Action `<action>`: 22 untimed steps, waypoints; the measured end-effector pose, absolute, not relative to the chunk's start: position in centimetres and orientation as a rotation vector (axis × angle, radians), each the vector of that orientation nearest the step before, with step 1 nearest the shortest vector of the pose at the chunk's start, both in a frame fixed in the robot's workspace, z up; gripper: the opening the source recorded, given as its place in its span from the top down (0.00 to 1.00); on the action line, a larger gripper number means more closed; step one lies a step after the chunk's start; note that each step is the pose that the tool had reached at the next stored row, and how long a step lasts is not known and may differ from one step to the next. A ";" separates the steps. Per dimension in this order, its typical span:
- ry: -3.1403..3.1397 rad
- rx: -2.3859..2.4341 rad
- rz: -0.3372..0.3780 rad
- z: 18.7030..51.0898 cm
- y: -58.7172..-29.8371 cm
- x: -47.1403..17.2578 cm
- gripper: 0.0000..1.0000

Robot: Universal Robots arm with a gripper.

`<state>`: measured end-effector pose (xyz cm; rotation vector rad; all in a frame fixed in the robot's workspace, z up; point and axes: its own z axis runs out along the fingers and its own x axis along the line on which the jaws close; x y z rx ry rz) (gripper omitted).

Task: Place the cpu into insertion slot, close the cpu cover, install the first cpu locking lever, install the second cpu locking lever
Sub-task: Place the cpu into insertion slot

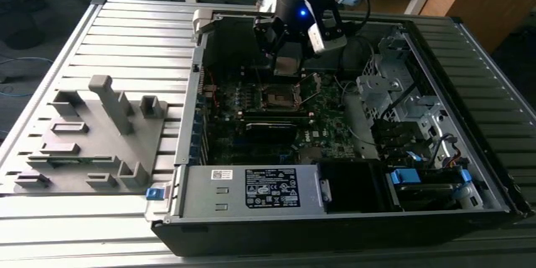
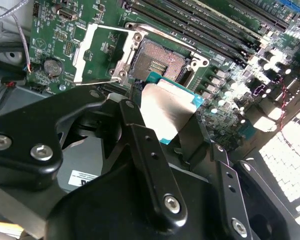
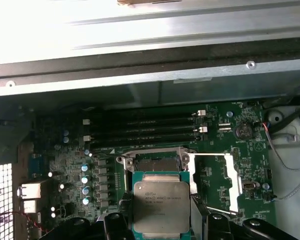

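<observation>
Grey slats make up the table [image 1: 125,36] I am watching in the exterior view. Toward that view's left, close to the table's edge, I see a grey plastic fixture [image 1: 92,136] with upright posts and small blocks. Just beside it, toward the view's right, the open computer case [image 1: 335,233] covers much of the table. Its green motherboard [image 1: 331,145] lies flat inside, and a power supply [image 1: 251,189] with a label runs along the near wall.

The arm comes down over the far half of the case. My end effector [image 2: 165,120] is closed on the cpu [image 3: 161,202], with black fingers [image 2: 140,130] pinching it by two opposite edges. Its dull silver top faces the first wrist camera, and a teal border shows round it. I see the chip held up off the board, above the insertion slot [image 2: 162,60] and not seated in it. The slot's dark recessed centre is bare.

In both wrist views the cpu cover [image 2: 97,52] is swung open, lying back flat beside the slot with green board showing through its window. On the slot's other side, in the first wrist view, run the long black memory slots [image 3: 145,127], parallel to one another.
</observation>
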<state>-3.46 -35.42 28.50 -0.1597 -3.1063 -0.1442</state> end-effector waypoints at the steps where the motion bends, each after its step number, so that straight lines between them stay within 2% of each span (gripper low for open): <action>1: -3.106 -0.160 -0.144 28.5 -35.4 -3.5 0.46; 10: -3.105 -0.197 -0.145 28.5 -35.4 -3.5 0.46; 22: -3.079 -0.508 -0.149 28.5 -35.4 -3.5 0.46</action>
